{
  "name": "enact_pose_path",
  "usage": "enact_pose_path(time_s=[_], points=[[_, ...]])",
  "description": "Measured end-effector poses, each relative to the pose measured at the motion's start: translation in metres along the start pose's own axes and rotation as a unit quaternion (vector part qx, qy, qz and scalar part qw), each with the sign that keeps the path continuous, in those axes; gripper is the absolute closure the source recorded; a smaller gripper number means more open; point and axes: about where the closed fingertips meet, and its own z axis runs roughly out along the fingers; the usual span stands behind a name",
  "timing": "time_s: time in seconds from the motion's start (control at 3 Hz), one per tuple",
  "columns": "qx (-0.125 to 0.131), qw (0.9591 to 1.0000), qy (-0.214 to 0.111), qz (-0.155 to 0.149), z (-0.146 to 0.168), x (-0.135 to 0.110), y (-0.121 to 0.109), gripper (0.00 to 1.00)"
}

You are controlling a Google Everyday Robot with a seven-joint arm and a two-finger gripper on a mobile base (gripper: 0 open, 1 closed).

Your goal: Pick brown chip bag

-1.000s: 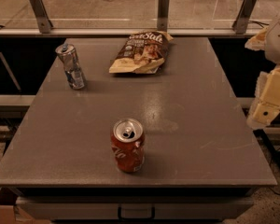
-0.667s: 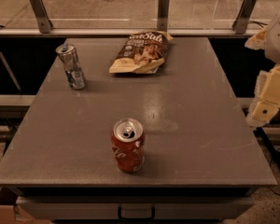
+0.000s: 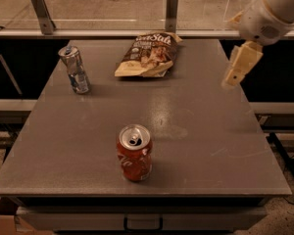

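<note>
The brown chip bag lies flat at the far middle of the grey table, dark brown top with white script, cream-tan lower part. My gripper hangs from the white arm at the upper right, above the table's right side, well to the right of the bag and apart from it.
A red soda can stands open-topped at the near middle. A slim silver-blue can stands at the far left. A glass rail with metal posts runs behind the table. Table edges drop off at left, right and front.
My arm and gripper have moved left from the right edge, in over the table's right side. The bag and both cans have not moved.
</note>
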Motion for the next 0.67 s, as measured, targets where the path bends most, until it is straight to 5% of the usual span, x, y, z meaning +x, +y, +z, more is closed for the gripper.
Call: enact_pose_path(time_s=[0.67], points=[[0.021,0.9932,-0.113,0.018,0.115,-0.034,-0.115,0.00]])
